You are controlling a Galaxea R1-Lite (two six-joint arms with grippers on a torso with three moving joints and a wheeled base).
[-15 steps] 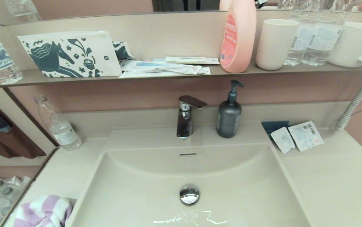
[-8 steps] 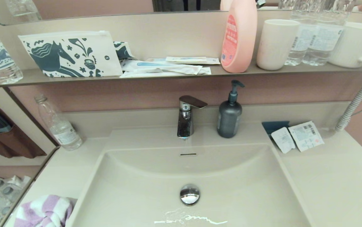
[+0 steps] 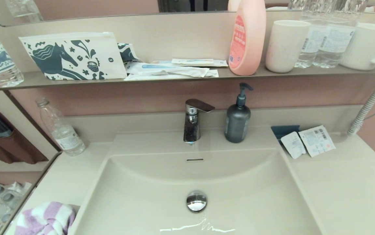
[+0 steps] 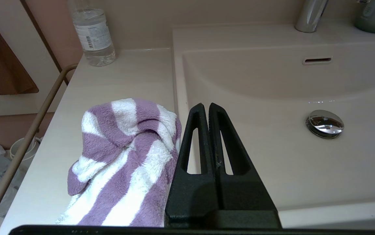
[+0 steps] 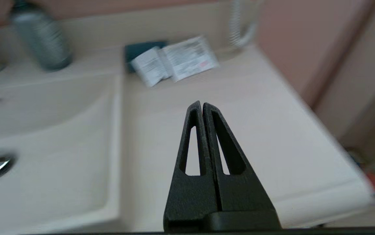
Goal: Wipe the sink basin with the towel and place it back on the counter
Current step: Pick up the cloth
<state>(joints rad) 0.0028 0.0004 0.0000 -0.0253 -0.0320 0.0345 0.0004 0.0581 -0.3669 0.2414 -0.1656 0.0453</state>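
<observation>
The purple and white striped towel lies bunched on the beige counter to the left of the sink basin, touching its rim. The basin has a chrome drain plug and an overflow slot; a thin streak of water glints at its near edge. My left gripper is shut and empty, hovering over the basin's left rim just beside the towel. My right gripper is shut and empty above the counter right of the basin. Neither gripper shows in the head view.
A faucet and a dark soap dispenser stand behind the basin. A clear bottle is at the counter's back left, paper sachets at the back right. The shelf above holds a horse-print pouch, pink bottle, and cups. A rail edges the counter's left side.
The water streak at the basin's near edge has shifted and thinned. The towel and everything else in the head view have stayed put.
</observation>
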